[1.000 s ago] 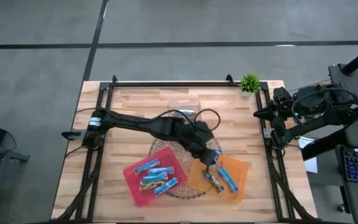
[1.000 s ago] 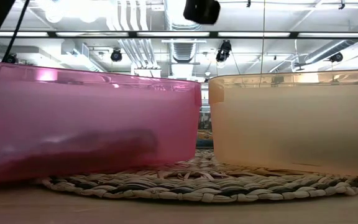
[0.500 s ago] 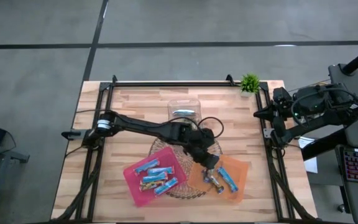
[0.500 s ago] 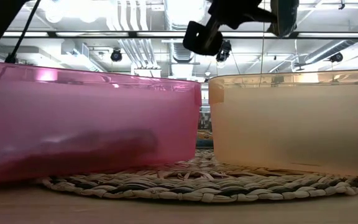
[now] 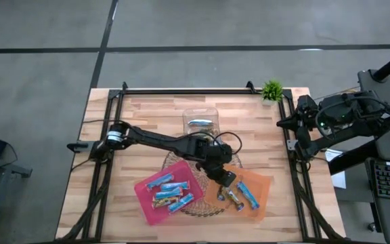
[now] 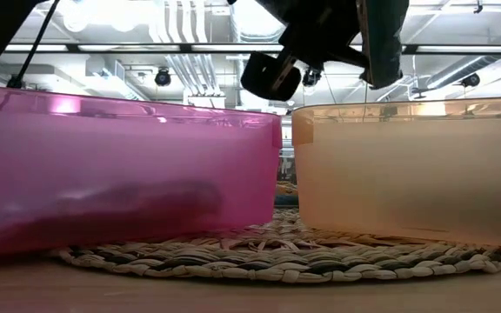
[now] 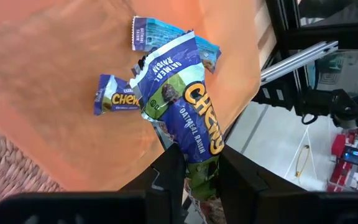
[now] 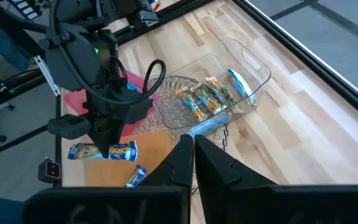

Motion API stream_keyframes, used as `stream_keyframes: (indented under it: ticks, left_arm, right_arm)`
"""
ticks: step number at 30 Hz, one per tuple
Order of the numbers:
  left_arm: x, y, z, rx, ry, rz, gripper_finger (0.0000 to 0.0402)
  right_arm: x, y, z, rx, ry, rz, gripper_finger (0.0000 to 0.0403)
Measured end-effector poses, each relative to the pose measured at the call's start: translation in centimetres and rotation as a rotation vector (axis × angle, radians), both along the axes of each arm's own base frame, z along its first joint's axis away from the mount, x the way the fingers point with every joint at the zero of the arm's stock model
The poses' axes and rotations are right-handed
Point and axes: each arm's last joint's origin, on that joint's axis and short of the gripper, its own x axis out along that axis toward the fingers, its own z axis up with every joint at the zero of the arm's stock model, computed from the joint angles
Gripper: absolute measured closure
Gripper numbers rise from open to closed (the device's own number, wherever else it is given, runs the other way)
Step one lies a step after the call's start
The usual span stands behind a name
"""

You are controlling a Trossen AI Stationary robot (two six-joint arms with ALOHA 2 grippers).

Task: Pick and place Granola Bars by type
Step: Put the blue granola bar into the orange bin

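Observation:
My left gripper (image 5: 223, 179) hangs over the orange tray (image 5: 259, 196) and is shut on a purple-blue Chewy granola bar (image 7: 188, 106). In the left wrist view my left gripper (image 7: 197, 177) shows the bar over the tray's orange floor. Two more bars lie flat there, a purple one (image 7: 114, 96) and a light blue one (image 7: 154, 34). Several light blue bars (image 5: 168, 193) lie in the pink tray (image 5: 144, 193). More bars (image 8: 207, 99) lie in the clear box (image 5: 200, 120). My right gripper (image 8: 193, 155) is shut and waits at the table's right edge. My left gripper pinches the purple-blue bar around its middle between the two fingers. The fingers come from above, pointing down, and cross the bar. The bar is lifted clear and sticks out on both sides of the fingers over the orange tray.
Both trays sit on a round woven mat (image 6: 277, 252) near the table's near edge. A small green plant (image 5: 271, 89) stands at the far right corner. Black frame rails (image 5: 181, 90) run along the table's sides. Bare wood lies left of the pink tray.
My left gripper, shut on the bar all the while, has come down over the orange tray and shifted a little toward the table's near edge. In the low view it has dropped into sight above the trays.

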Motion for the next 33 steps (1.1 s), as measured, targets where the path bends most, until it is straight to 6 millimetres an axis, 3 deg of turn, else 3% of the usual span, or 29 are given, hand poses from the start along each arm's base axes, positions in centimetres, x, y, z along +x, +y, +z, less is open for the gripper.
stream_keyframes:
  ticks: [27, 33]
  left_arm:
    - [0.09, 0.01, -0.30, 0.023, -0.018, 0.001, 0.0335]
    - [0.22, -0.02, -0.17, 0.036, -0.049, -0.016, 0.0318]
  right_arm:
    - [0.01, 0.00, 0.00, 0.000, -0.001, -0.002, 0.0394]
    - [0.01, 0.00, 0.00, 0.000, -0.001, -0.001, 0.0394]
